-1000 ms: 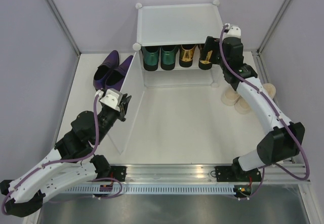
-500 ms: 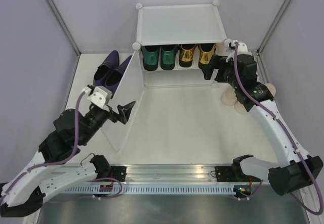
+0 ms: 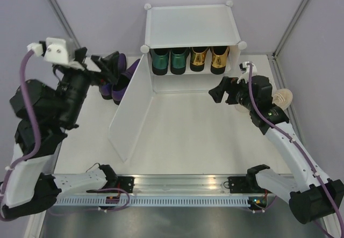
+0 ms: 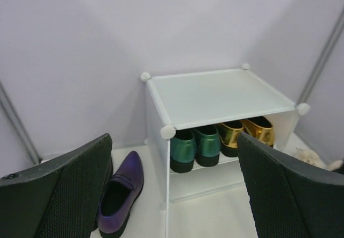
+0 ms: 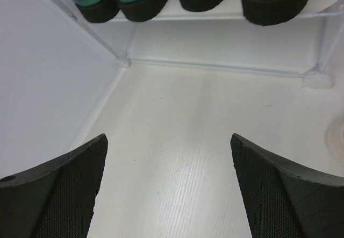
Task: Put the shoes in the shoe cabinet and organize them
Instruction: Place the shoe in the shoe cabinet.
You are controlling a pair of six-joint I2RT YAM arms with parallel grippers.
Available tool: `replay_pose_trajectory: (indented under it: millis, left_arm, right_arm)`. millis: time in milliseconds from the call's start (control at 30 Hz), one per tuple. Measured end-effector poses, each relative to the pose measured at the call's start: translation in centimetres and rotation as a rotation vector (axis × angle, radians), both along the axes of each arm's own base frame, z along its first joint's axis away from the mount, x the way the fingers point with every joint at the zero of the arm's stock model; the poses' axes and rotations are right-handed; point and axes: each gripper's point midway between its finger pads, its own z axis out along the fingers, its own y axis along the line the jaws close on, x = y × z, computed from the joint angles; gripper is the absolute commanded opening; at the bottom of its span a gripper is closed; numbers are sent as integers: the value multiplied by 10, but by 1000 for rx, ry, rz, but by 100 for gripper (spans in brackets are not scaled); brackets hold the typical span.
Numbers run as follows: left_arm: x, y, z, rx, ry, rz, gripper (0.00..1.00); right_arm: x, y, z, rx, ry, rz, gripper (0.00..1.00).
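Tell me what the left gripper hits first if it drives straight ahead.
Most likely the shoe cabinet, near its front-left corner connector; the purple shoe lies below that line. Depth is unclear.

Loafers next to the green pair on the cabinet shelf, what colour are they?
Shiny gold loafers, clearest in the left wrist view.

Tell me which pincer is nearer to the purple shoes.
Left. The left pincer hovers well above the purple shoes, left of the cabinet. The right pincer is in front of the cabinet's right side, across the open door from them.
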Motion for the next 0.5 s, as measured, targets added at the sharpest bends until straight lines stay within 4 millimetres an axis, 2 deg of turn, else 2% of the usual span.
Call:
replay_pose_trajectory:
  millis: [133,233,300,367,500]
  left_arm:
    - [56,-2,1,68,65,168,100]
    - [115,19,-18,89,155,282,99]
    - [154,38,-46,80,251,315,99]
    - [188,61,-83,59,366,338,99]
    - [224,95,-146,11,549,326,99]
  right_arm:
    - [-7,13,-11,46,32,61,97]
    - [-9,19,-11,70,41,89,97]
    - [-10,21,-11,81,39,101,97]
    - [-11,22,-11,87,41,108,97]
    - [-14,24,-17,92,48,119,97]
